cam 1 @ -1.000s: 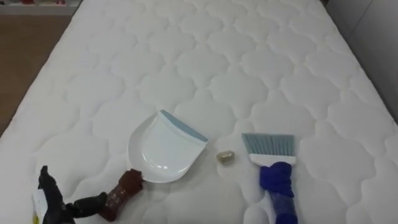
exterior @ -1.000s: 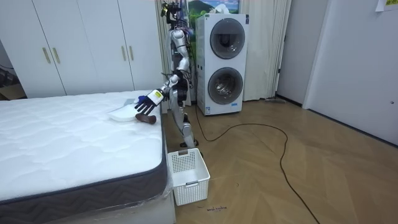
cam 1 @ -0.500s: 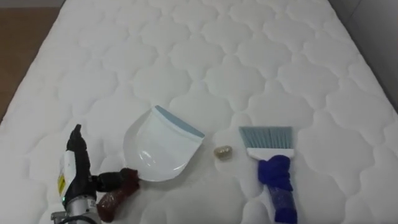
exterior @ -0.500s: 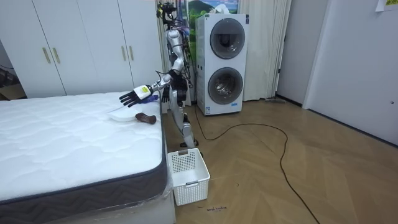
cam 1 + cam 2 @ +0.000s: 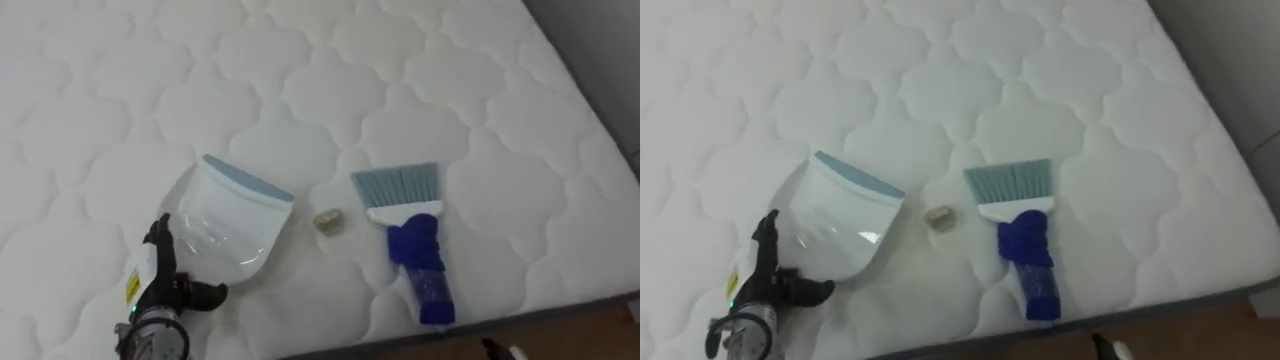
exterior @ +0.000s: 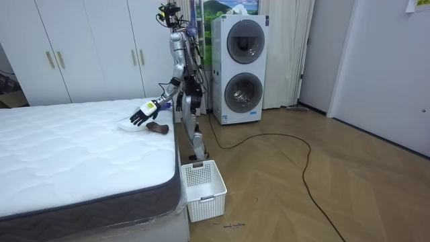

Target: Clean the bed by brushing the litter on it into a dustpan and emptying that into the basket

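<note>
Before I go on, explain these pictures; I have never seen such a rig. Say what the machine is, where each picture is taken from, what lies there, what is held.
This is a two-legged humanoid robot with fingered hands, standing at the edge of a bare mattress. Two pictures come from cameras in its head, looking down; the third from a camera across the room. On the mattress lie a white dustpan, a small scrap of litter and a blue-handled brush. Its left hand hangs open above the dustpan's handle end and holds nothing.
</note>
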Motion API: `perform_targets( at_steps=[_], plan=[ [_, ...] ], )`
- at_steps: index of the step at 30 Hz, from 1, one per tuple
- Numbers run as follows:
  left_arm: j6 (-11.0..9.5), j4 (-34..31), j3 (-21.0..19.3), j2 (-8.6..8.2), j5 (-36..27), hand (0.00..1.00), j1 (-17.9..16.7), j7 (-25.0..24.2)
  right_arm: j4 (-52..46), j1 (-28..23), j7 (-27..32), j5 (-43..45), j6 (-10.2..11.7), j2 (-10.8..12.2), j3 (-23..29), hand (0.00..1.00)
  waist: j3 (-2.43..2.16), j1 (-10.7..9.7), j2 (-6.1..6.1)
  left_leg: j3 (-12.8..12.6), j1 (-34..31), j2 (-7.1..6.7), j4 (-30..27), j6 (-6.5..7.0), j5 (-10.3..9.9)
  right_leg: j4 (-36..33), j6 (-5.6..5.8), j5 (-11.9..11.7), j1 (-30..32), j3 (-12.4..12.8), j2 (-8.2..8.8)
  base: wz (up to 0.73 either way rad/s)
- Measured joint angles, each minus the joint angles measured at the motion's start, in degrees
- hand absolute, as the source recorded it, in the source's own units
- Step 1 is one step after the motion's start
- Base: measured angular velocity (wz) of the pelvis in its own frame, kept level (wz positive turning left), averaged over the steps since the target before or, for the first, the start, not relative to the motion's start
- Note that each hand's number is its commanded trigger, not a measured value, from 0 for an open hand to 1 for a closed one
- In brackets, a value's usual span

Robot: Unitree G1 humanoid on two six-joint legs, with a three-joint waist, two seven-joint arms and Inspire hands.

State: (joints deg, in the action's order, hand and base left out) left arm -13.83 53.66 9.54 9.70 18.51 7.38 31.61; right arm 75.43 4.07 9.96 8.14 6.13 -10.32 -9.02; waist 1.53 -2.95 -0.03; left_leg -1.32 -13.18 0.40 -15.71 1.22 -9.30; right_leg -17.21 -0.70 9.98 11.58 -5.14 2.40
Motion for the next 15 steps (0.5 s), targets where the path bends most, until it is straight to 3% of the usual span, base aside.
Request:
perform_targets(
  at_steps=[2,4,10,13,15],
  plan=[
    [0.14,1.81,-0.01,0.04,-0.04,0.00,-0.08,1.20,0.17,1.07,1.10,-1.12,-0.05,-0.52,-1.30,0.00,0.10,1.88,0.24,-0.01,-1.31,-0.56,-0.91,0.01,-0.01,-2.40,0.34,0.26,2.65,-2.07,0.41,-0.29],
    [0.28,3.41,-0.19,0.04,0.02,0.00,-0.01,1.81,0.58,2.14,1.84,-1.12,-0.98,-0.53,-1.77,0.00,0.22,2.02,0.59,0.04,-3.06,-0.90,-2.03,0.03,-0.02,-2.58,0.29,0.31,3.61,-3.15,0.89,0.03],
    [1.36,7.14,-0.41,-0.09,-0.40,0.00,0.32,1.79,0.51,3.98,1.82,-2.48,-1.96,-0.34,-3.28,0.00,0.52,2.05,0.84,-0.39,-6.38,-1.13,-4.65,0.65,-0.43,-4.85,0.06,1.43,6.40,-3.63,1.44,0.08],
    [1.49,7.31,-0.41,-0.17,-0.39,0.00,1.61,1.78,0.51,5.29,1.06,-5.71,-2.03,-0.32,-3.83,0.00,1.20,2.18,0.88,-0.43,-9.16,-1.12,-7.09,0.72,-0.53,-7.28,-0.21,1.83,9.26,-3.56,1.64,0.00],
    [1.55,7.25,-0.42,-0.25,-0.37,0.00,2.01,1.78,0.48,5.53,0.97,-8.12,-2.01,-0.33,-4.83,0.00,1.31,2.24,0.96,-0.46,-11.09,-1.08,-8.47,0.69,-0.62,-8.89,-0.36,2.18,11.25,-3.55,1.75,0.00]
  ],
)
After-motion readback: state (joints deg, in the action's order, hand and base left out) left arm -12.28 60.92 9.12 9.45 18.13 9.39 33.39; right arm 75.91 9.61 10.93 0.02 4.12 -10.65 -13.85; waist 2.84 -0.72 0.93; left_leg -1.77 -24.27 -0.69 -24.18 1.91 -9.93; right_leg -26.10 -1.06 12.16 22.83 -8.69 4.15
